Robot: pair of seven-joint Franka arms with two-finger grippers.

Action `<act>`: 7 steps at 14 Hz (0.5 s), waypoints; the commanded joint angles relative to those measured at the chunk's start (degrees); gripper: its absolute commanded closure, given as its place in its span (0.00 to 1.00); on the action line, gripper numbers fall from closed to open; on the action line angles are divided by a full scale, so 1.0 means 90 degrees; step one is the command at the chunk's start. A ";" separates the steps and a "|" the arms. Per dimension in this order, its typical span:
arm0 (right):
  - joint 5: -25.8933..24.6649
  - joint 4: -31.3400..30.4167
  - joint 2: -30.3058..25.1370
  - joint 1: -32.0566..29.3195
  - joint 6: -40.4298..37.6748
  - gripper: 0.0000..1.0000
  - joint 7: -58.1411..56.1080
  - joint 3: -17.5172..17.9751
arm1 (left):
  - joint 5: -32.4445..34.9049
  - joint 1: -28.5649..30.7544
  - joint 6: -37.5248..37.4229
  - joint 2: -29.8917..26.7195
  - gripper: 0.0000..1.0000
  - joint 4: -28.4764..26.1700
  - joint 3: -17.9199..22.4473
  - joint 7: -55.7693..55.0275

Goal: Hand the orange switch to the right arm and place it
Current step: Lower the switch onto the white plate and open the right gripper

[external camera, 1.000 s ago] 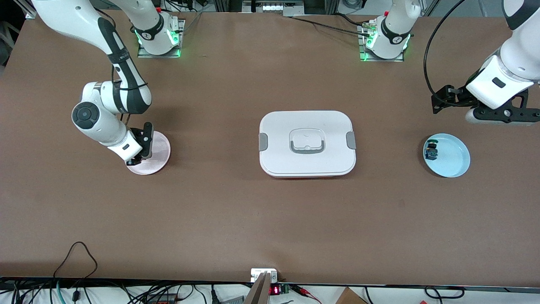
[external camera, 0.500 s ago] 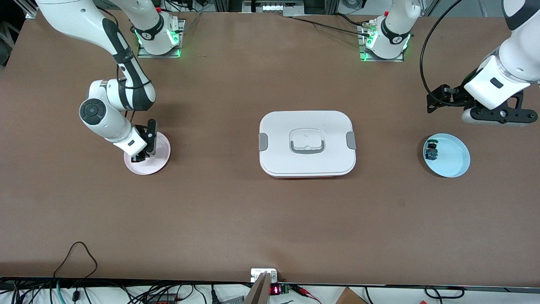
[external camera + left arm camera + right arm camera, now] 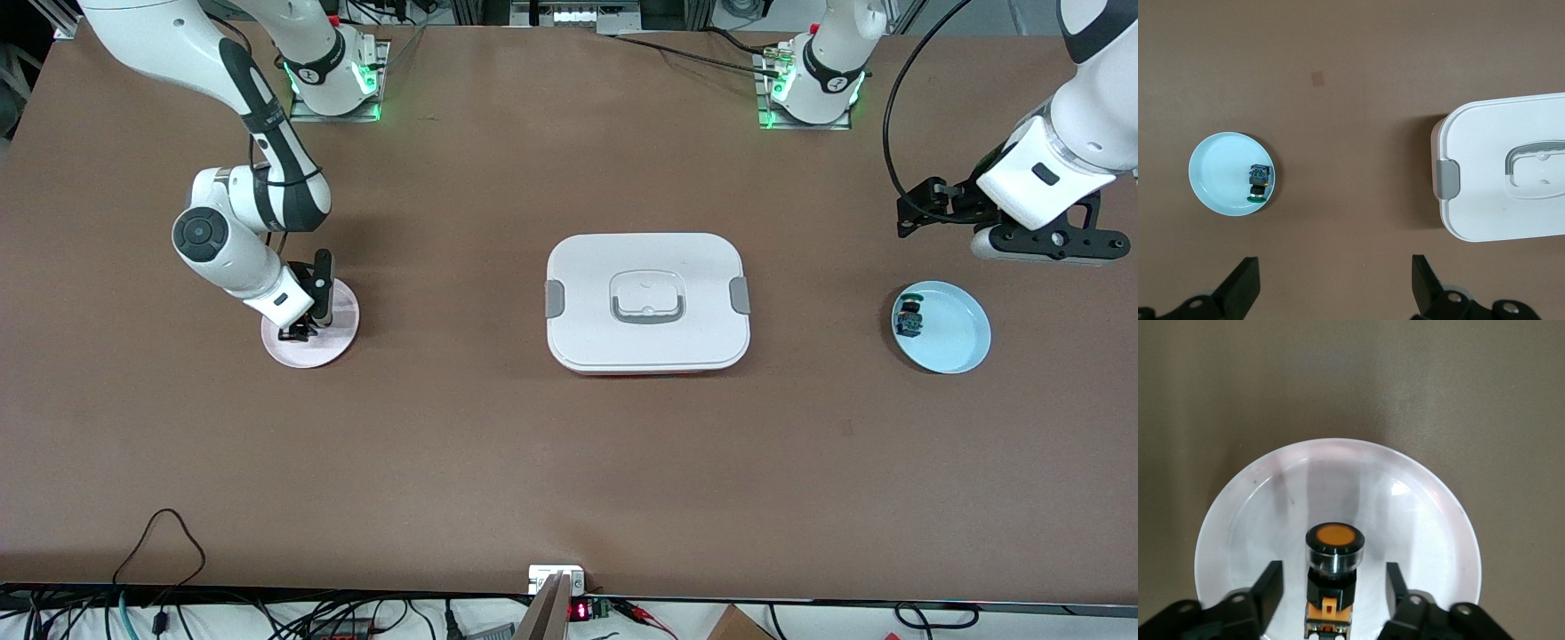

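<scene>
The orange switch (image 3: 1333, 573) lies on its side on the pale pink plate (image 3: 1258, 513), orange cap pointing away from the wrist. My right gripper (image 3: 1331, 597) is low over this plate (image 3: 340, 331) at the right arm's end of the table. Its fingers (image 3: 1268, 590) are open on either side of the switch, with a gap on each side. In the front view this gripper (image 3: 299, 334) hides the switch. My left gripper (image 3: 1049, 242) is open and empty, up in the air near the light blue plate (image 3: 956, 345); its open jaws (image 3: 1335, 293) show over bare table.
A green-capped, blue-bodied part (image 3: 909, 318) lies on the light blue plate (image 3: 1215, 173) at the left arm's end of the table; it also shows in the left wrist view (image 3: 1259, 181). A white lidded box (image 3: 647, 302) with grey latches sits mid-table.
My right arm has lowered slightly, keeping its gripper over the pink plate. My left arm has drifted a little toward the table's middle.
</scene>
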 commanded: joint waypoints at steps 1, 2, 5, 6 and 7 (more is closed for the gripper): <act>-0.0078 -0.0073 -0.0364 -0.0005 -0.0156 0.00 0.0031 0.0006 | -0.0081 -0.0051 -0.0142 0.0088 0.00 0.0208 0.0022 -0.0077; -0.0039 -0.0033 -0.0481 0.0005 -0.0341 0.00 0.0040 0.0006 | -0.0081 -0.0061 -0.0142 0.0079 0.00 0.0208 0.0022 -0.0077; 0.0010 0.0210 -0.0794 0.0005 -0.0673 0.00 0.0099 0.0006 | -0.0052 -0.0051 -0.0133 0.0088 0.00 0.0208 0.0032 -0.0077; 0.0019 0.0414 -0.0882 0.0005 -0.0984 0.00 0.0099 0.0006 | -0.0071 -0.0051 -0.0133 0.0088 0.00 0.0208 0.0032 -0.0087; 0.0029 0.0600 -0.0951 0.0005 -0.1296 0.00 0.0109 0.0006 | -0.0081 -0.0051 -0.0133 0.0079 0.00 0.0208 0.0032 -0.0077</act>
